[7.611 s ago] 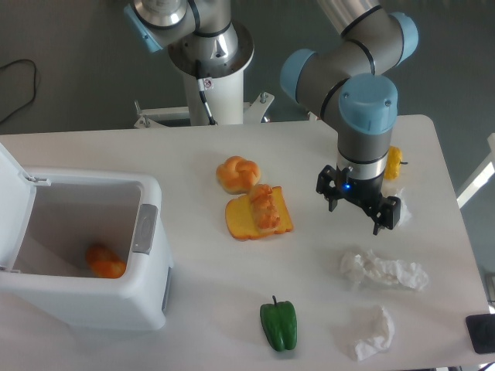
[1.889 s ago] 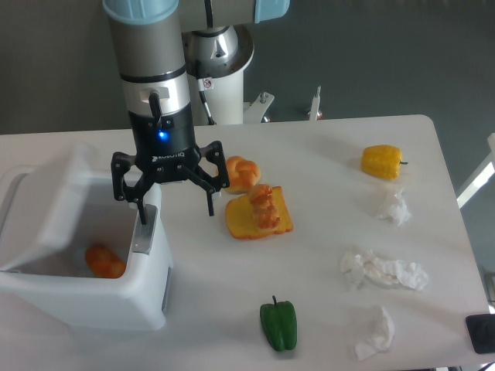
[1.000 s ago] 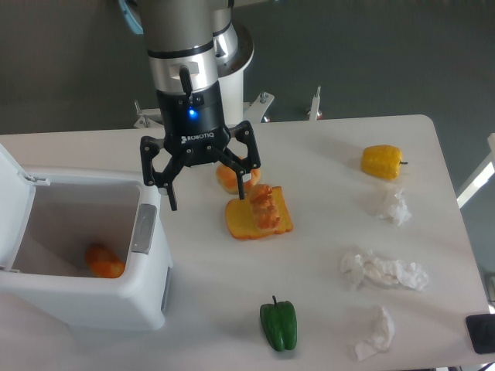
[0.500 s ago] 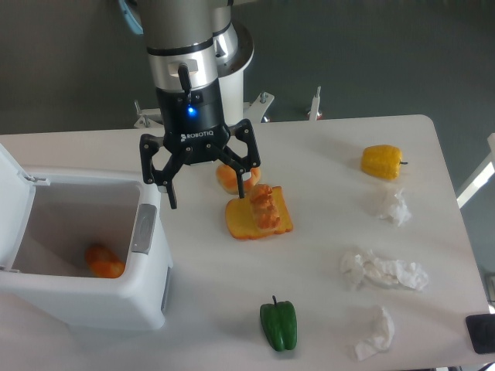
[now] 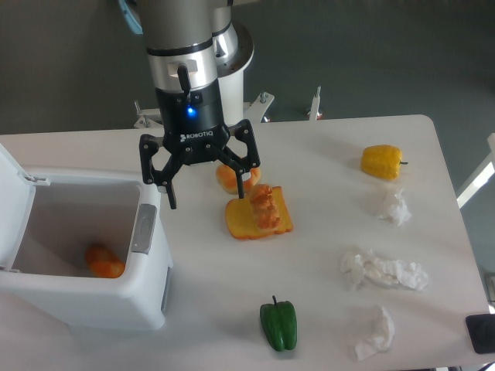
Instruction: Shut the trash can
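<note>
Status: trash can (image 5: 85,263) at near-left of table (image 5: 325,147), open. Lid (image 5: 14,197) upright at far-left edge, swung fully back. Grey latch (image 5: 145,229) on right wall, facing gripper. Orange item (image 5: 104,261) lying on bin floor.

Change: approx 2 s back, lid tilted partway over opening w/ gripper over bin's right rim; approx 1 s back, lid upright again and gripper shifted right, clear of bin. No change over last half sec: same pose, same lid angle.

Gripper (image 5: 205,182): fingers spread wide, nothing held. Left fingertip (image 5: 171,202) just right of bin's far-right corner, not touching as far as visible. Right finger in front of bread roll (image 5: 232,175); contact w/ roll cannot be told.

Meaning for task: lid not closed; earlier partial tilt lost, so likely a failed or aborted push. Closing prob. requires fresh approach: reach left past opening to behind lid top edge, then sweep lid right and down until seated on rim.

Risk: lid may spring back again if released before passing over hinge balance point.

Other items, untouched: toast slice (image 5: 258,212) w/ topping, green pepper (image 5: 278,325), yellow pepper (image 5: 383,161), crumpled tissues (image 5: 383,270) at right.
</note>
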Robot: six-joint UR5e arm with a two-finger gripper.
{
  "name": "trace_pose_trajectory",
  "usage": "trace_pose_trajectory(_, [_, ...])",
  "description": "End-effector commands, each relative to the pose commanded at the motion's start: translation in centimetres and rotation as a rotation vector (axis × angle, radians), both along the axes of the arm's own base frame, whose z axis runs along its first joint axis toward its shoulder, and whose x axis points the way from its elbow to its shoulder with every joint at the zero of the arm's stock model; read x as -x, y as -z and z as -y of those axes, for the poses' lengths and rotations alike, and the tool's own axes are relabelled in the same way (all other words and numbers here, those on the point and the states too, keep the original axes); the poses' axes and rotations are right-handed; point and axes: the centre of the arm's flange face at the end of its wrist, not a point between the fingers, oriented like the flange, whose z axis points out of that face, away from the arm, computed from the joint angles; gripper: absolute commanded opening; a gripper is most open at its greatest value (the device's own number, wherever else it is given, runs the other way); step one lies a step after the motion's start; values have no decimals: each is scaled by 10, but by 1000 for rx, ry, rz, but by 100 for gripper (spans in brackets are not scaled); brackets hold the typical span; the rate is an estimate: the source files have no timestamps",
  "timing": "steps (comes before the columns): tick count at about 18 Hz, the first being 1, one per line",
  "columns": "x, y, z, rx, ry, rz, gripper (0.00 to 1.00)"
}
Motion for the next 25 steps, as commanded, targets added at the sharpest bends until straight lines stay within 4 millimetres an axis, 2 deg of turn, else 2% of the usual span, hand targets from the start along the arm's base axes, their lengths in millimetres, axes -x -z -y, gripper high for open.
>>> trace_pose_trajectory(19, [0,-2,1,-4,-5,0,100])
trace_pose_trajectory(25, [-12,-24,11,-36,-5,-18,100])
